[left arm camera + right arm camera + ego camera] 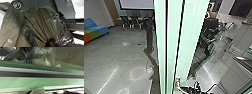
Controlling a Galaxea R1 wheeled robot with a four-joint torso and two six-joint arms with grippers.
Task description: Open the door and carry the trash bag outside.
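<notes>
Low in the head view, my right gripper (184, 89) is beside a short metal handle (177, 83) on the pale green edge of the glass door (170, 45); whether they touch, I cannot tell. In the right wrist view the door's edge (41, 82) runs across, with a dark strip along it. A dark, thin plastic trash bag (41, 23) spreads through the left wrist view. Its folds draw together at my left gripper (50, 41), which is shut on the gathered plastic. The bag's underside is hidden.
Left of the door edge lies grey floor (121, 55), with a blue, green and orange seat (95, 28) at the far left and chairs (134, 22) along the back. A person (209, 27) in dark clothing is behind glass at the right.
</notes>
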